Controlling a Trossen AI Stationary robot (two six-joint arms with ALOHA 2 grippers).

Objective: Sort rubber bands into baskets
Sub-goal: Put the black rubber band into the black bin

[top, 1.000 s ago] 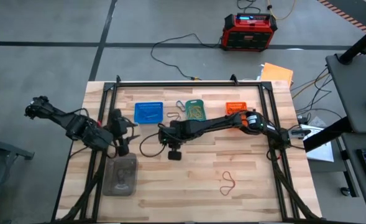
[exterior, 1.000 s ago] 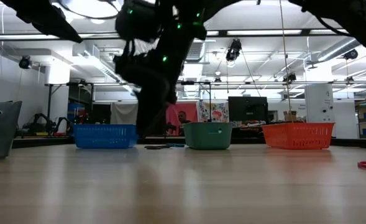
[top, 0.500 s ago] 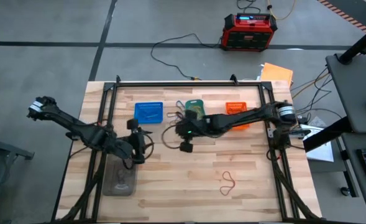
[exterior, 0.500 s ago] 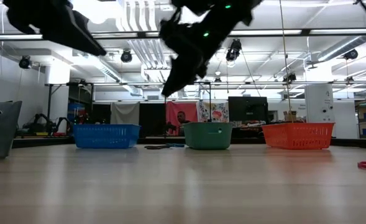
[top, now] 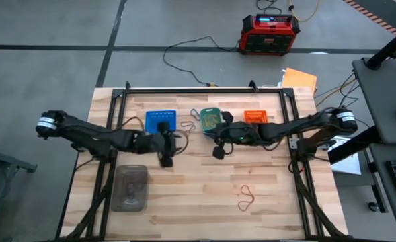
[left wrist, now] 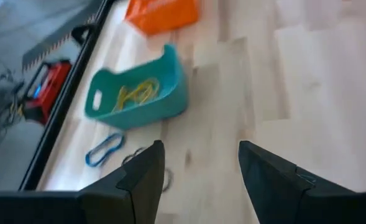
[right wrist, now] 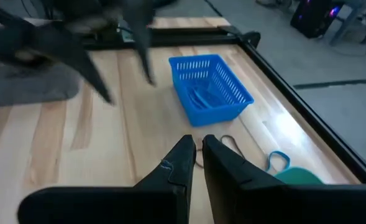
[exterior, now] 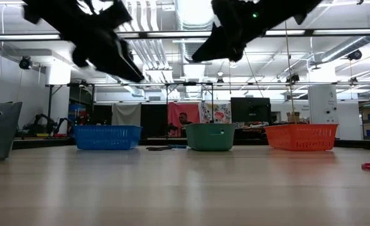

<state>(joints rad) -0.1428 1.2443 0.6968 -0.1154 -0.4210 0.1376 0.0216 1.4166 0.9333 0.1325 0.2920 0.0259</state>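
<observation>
Rubber bands in teal basket

The left gripper hangs above the table with fingers spread apart; the right gripper, seemingly empty, has fingers nearly together.

Dark jointed arms, black claw fingers, silver wrist collars
</observation>
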